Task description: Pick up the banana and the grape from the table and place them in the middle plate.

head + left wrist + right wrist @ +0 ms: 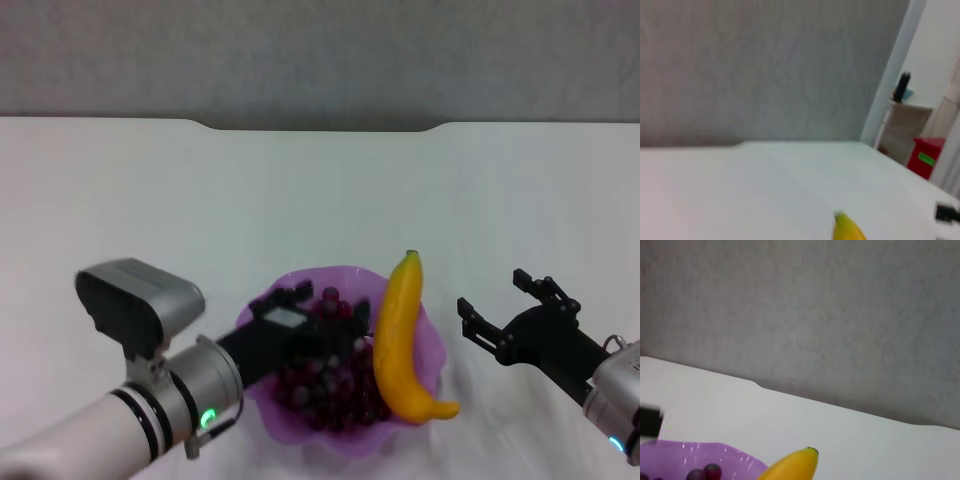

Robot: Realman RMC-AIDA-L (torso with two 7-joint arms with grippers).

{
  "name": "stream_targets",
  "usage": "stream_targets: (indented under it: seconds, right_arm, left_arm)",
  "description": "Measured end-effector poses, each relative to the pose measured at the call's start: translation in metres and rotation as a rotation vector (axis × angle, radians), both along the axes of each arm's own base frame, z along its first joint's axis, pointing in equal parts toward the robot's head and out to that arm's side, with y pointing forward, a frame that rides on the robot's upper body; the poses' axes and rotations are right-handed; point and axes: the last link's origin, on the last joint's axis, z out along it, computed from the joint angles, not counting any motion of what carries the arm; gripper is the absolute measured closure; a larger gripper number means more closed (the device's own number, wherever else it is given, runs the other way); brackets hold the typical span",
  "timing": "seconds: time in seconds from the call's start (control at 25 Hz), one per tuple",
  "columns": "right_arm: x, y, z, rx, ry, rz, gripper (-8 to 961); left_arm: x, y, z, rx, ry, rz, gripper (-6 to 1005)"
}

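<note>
Both fruits already sat in the plate (433,345), so the placing looked all but done. The banana (397,340) lay along the plate's right side, its stem tip poking over the far rim and its other end hanging over the near rim. The grape bunch (330,385) filled the plate's middle and left, touching the banana.

The left pincer (305,322) hung low over the grapes, right at the bunch — its fingers were already parted, though the dark pincer blended with the dark grapes. The right pincer (495,305) stood empty with its fingers spread, just beside the plate's right rim and above the bare desk (150,200).

What seemed left, judging from this: both arms had to pull clear.

Counted: one banana, one bunch of grapes, one purple plate, two pincers. The plate sat near the middle of the desk's near edge, well apart from the notched far edge.

The right wrist view showed the banana's tip over the plate rim with a couple of grapes inside — agreeing with the head view.
</note>
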Motion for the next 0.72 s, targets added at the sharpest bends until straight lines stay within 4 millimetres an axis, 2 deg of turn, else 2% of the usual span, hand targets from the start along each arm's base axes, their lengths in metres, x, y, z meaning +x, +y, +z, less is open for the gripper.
stream_targets:
  seconds: [0.12,0.24,0.48,0.6,0.72]
  right_arm:
    - [0.001,0.000,0.000,0.000,-0.002,-0.002,62]
    - [0.001,0.000,0.000,-0.001,-0.003,-0.003,62]
    - [0.000,0.002,0.002,0.010,0.004,0.001,62]
    - [-0.001,0.004,0.003,0.012,0.001,0.006,62]
    - [0.000,0.005,0.005,0.023,-0.015,0.010,62]
  left_arm:
    - [0.001,0.010,0.015,0.054,-0.023,0.014,102]
    - [-0.006,0.021,0.034,0.124,-0.018,0.029,103]
    - [-0.032,0.038,0.089,0.374,0.012,0.016,105]
    - [-0.057,0.032,0.107,0.496,0.042,-0.001,106]
    - [-0.086,0.021,0.115,0.572,0.094,0.018,106]
